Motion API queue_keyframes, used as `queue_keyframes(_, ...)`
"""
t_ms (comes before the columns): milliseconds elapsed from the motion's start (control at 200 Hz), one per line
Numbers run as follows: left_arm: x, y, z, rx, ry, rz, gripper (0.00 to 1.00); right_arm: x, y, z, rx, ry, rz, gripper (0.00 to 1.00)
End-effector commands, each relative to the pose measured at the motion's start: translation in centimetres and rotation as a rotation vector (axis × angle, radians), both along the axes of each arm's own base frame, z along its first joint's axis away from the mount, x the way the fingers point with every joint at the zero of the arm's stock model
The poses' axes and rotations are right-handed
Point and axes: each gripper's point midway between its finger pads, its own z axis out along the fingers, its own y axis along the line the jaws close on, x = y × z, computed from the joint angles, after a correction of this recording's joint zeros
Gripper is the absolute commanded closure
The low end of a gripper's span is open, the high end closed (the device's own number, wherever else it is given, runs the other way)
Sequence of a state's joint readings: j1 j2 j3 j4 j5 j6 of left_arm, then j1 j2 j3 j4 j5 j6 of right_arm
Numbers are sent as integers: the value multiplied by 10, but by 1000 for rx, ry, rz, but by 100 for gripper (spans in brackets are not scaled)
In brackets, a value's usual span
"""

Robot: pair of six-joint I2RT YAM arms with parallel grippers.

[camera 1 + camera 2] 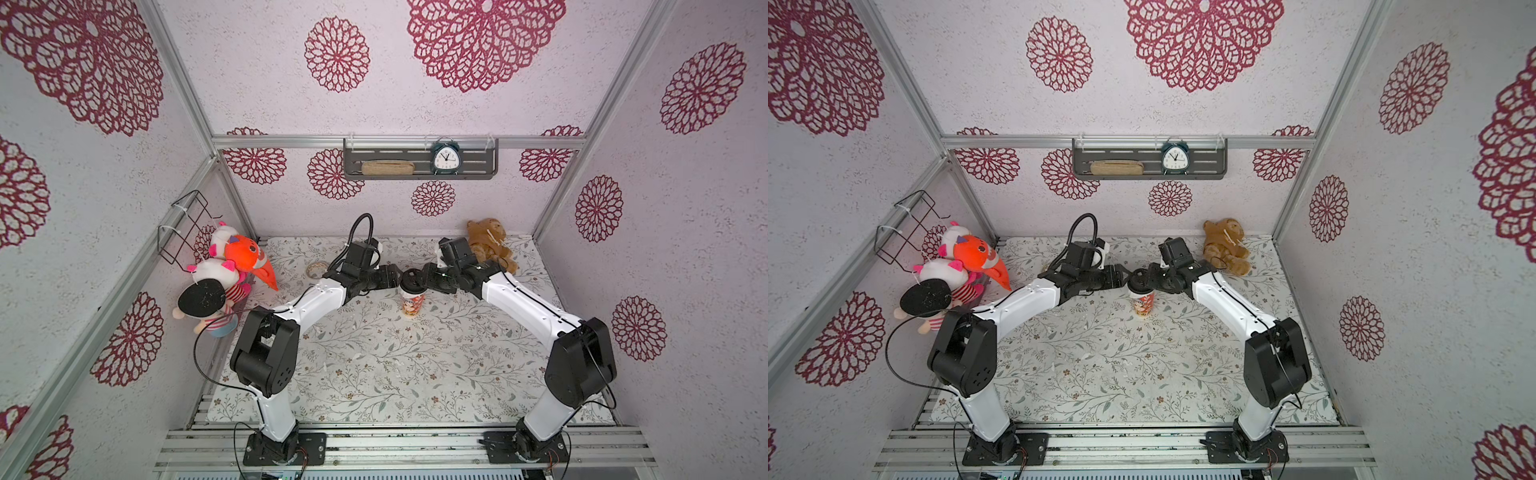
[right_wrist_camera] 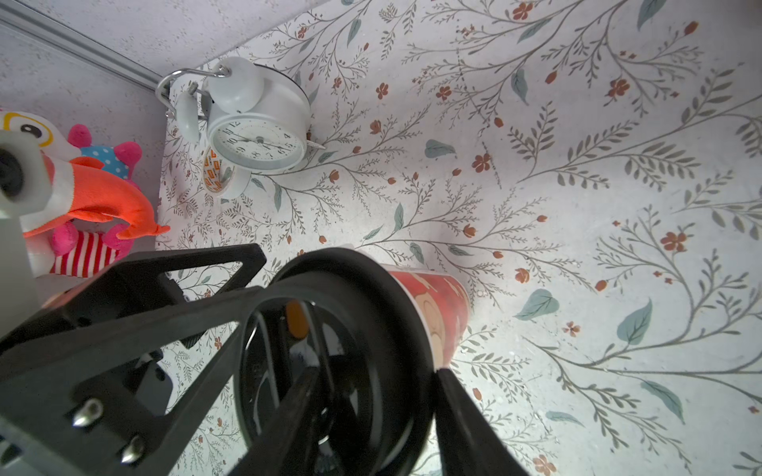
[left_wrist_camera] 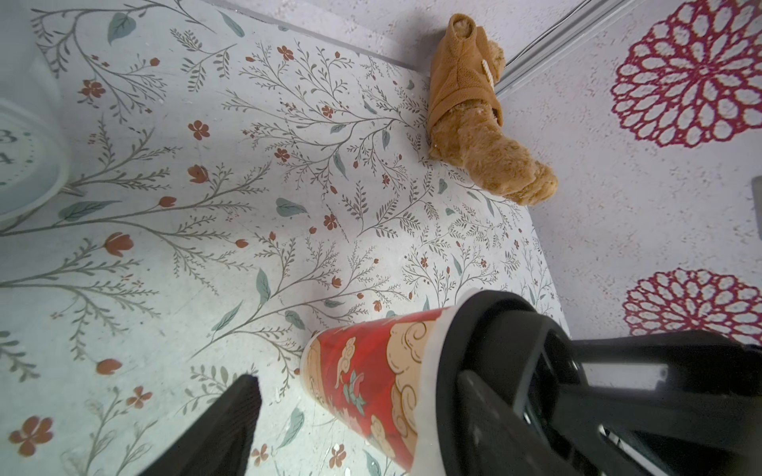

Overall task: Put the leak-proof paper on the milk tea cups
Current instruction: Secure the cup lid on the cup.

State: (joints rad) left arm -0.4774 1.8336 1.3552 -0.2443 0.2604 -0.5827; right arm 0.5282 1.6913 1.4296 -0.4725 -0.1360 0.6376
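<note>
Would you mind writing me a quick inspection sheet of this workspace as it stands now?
Surface: floral-print table cover, scattered white flecks.
Job's things: red patterned paper cup upright, black round plastic lid on top; white band under the lid, probably the leak-proof paper's edge.
Clutter: white alarm clock, tape roll, brown plush bear, pile of plush toys.
Grippers: right gripper clamps the lid's rim; left gripper open, one finger clear of the cup.
Cables: black cable loops above the left arm.
Surroundings: red-flower wallpaper; grey wall shelf holding a dark alarm clock.
</note>
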Motion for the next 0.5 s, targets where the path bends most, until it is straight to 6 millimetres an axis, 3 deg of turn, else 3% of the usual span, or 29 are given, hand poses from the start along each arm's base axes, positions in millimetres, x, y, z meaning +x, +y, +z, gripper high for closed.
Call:
queue_keyframes(0, -79, 27, -99, 315, 383, -71, 20, -46, -24, -67, -171, 241, 26, 54)
queue_keyframes(220, -41, 4, -28, 272, 236, -105, 15, -45, -23, -62, -163, 228, 29, 54)
queue_keyframes(495, -12, -12, 40, 203, 67, -106, 10, -43, -22, -56, -155, 212, 30, 54)
